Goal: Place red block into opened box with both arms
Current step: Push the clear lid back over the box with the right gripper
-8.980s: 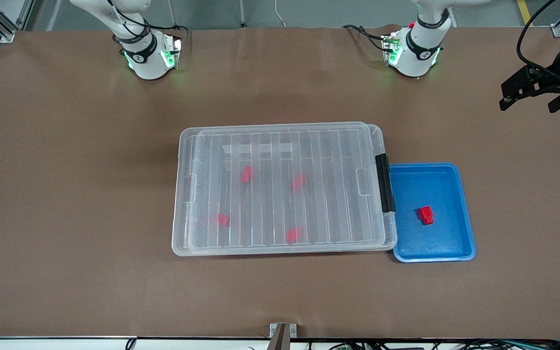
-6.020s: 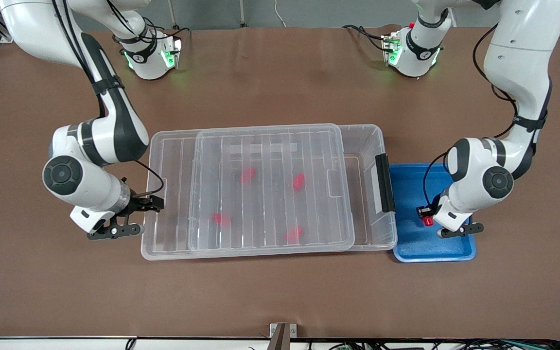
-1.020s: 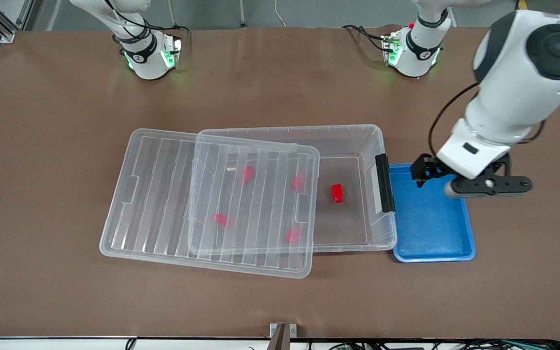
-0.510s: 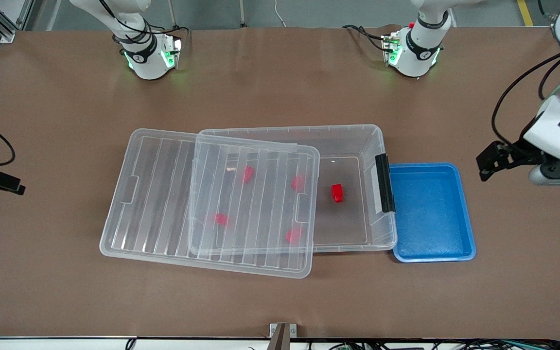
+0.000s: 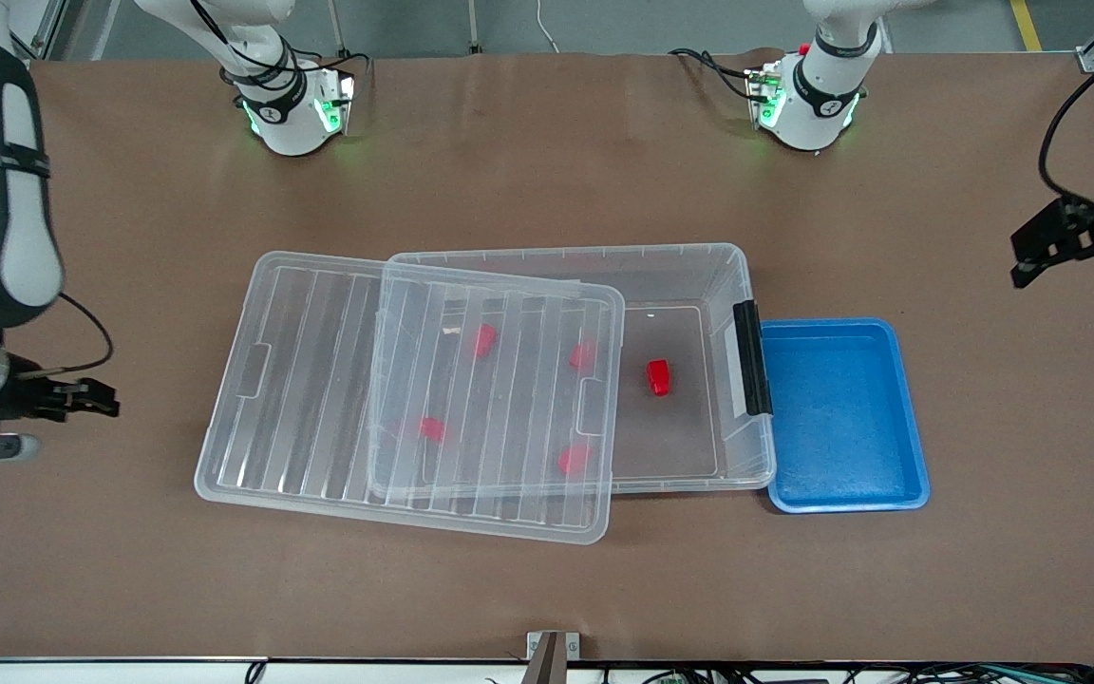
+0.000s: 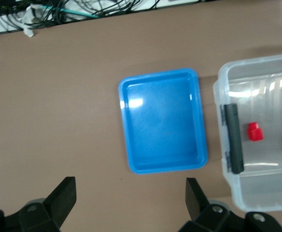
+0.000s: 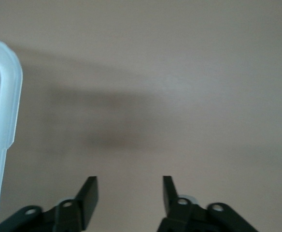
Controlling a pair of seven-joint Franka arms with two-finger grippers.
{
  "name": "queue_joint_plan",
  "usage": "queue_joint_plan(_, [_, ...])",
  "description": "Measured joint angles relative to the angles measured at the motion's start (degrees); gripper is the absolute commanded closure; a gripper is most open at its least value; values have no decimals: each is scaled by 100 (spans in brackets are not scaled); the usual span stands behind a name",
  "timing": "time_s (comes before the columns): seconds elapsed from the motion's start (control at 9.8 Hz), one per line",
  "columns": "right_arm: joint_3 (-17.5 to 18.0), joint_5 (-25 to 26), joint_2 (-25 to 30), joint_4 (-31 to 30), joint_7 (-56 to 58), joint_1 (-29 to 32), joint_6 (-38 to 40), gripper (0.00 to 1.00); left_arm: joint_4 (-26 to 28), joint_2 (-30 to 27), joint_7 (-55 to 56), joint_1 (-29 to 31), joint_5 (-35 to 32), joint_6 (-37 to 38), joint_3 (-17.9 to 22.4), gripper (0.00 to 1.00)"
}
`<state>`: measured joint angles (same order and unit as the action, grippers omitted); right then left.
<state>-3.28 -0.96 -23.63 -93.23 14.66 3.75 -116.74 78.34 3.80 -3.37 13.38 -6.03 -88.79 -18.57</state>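
Resting already on the floor of the box (image 5: 689, 261), clear of its slid-aside lid (image 5: 319, 380), red block (image 5: 658, 377), hence left gripper (image 5: 1074, 252) spread empty over bare table, right gripper (image 5: 34, 418) part-spread, empty, beside the lid.

Robotics lab, two white arms (image 5: 832, 85) bolted to a brown-covered table (image 5: 547, 171), cable bundles at its edge

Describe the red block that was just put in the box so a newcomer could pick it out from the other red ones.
Find the big clear box in the middle of the table, its ribbed lid slid toward the right arm's end. In the uncovered part, near the black latch handle, lies the red block. Unlike the four other red blocks, it shows bright and sharp, with no lid over it.
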Motion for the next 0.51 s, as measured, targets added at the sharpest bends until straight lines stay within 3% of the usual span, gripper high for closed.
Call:
queue_joint_plan(0.2, [128,-206,-37,-190,-4,-122,-371,100,407,-404,-367,-4,204,65,281,0])
queue_joint_plan(0.51, [245,-326,-286,-193,3,-131,-856,100,659,-679,-463,-136,324,318,351,0])
